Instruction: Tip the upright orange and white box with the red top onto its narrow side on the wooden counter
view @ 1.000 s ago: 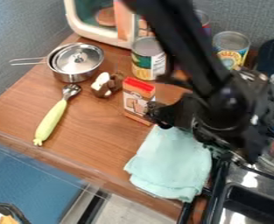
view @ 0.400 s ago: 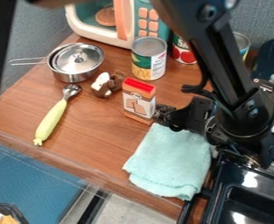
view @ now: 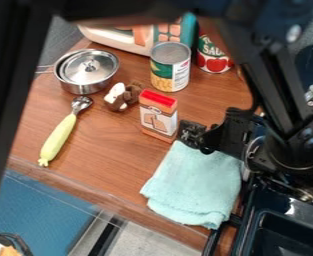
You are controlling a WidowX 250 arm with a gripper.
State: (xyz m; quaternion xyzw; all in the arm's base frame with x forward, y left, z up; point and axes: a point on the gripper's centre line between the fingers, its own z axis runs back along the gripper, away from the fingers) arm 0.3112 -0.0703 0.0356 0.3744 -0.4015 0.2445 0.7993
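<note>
The black gripper (view: 193,135) is right of centre, just beside the right side of an orange box with a red lid (view: 159,115) and above the top edge of a folded light-teal cloth (view: 193,185). Whether it touches the box I cannot tell. Left of the box lies a small brown-and-white plush toy (view: 123,96). A spoon with a pale green handle (view: 60,135) rests farther left, below a lidded steel pot (view: 86,70). Behind the box stands a can with a green and yellow label (view: 171,67).
A red-labelled can (view: 213,55) stands at the back, near a toy microwave (view: 118,37). The black stove or sink unit (view: 279,235) borders the right side. Dark arm parts cross the top and left edge, and the wooden counter (view: 105,145) ends at the lower left.
The gripper has shifted slightly right, and the upper arm has swung right, uncovering the red-labelled can. Dark arm parts now cover more of the left and top. The objects on the counter have not moved.
</note>
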